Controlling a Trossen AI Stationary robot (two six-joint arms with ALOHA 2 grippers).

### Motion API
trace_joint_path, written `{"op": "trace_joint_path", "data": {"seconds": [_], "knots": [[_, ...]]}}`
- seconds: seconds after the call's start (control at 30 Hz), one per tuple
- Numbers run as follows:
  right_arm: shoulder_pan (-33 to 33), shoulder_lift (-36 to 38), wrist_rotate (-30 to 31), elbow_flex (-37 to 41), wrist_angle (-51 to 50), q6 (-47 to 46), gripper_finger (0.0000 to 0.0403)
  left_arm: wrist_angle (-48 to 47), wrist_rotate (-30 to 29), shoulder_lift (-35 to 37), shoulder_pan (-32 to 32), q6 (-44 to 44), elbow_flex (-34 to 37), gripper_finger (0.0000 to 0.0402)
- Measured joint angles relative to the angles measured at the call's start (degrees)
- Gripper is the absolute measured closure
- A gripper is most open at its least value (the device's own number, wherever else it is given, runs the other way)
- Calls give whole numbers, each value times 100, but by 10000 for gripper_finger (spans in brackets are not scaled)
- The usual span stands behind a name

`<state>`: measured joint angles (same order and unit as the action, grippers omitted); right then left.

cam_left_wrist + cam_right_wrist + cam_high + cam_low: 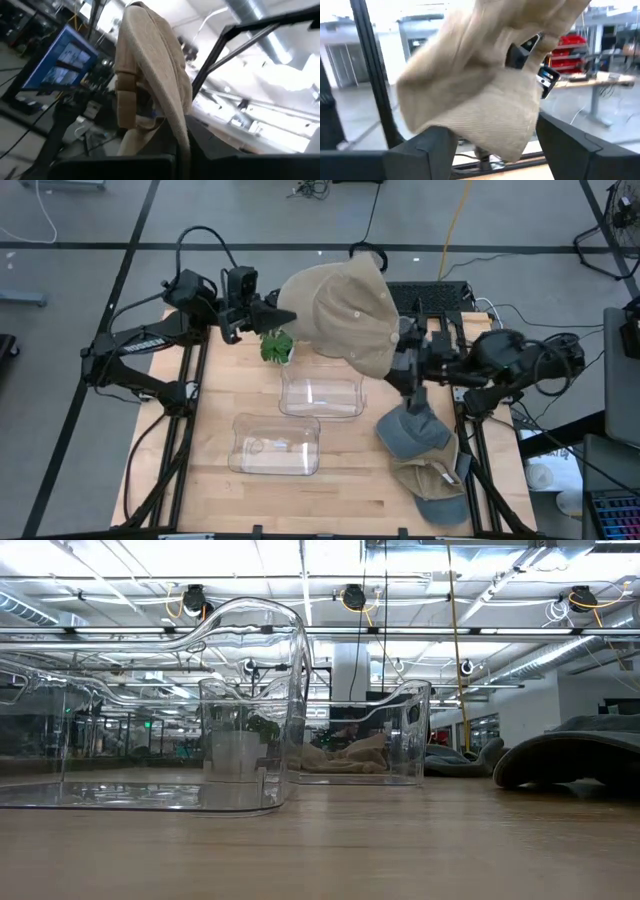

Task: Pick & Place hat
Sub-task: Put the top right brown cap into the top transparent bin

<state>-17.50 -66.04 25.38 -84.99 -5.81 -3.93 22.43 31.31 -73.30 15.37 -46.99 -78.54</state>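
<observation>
I have the tan hat point(347, 312) up in the air above the far side of the table point(350, 480), over the nearer-to-back clear bin point(321, 396), with my left gripper point(283, 313) clamped tight on its left edge. My right gripper point(400, 360) sits at the hat's right edge with its fingers parted and the fabric draped between them. A grey cap point(411, 432) and another tan cap point(432, 481) lie on the right side, beside a second clear bin point(275, 444).

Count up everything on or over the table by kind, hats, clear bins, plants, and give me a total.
Hats: 4, a tan hat held up, another tan hat behind the far bin, a blue-grey hat and a tan-and-blue hat on the table
Clear bins: 2, far bin, near bin
Plants: 1, small green plant
Total: 7
</observation>
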Motion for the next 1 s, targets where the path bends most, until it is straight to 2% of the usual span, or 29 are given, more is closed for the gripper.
{"op": "trace_joint_path", "data": {"seconds": [0.27, 0.5, 0.77, 1.0], "knots": [[-4, 439, -1, 0, -621, -1303, 151, -450, 192, 28, 246, 498, 0, 394], [-4, 731, -14, 0, -1204, -1838, 157, -478, 328, 28, 351, 639, 0, 394], [-2, 1033, -12, 0, -1462, -2008, 143, -510, 471, 31, 405, 819, 0, 394], [4, 953, -7, 0, -1440, -1983, 140, -844, 337, 31, 405, 1220, 0, 394]]}}
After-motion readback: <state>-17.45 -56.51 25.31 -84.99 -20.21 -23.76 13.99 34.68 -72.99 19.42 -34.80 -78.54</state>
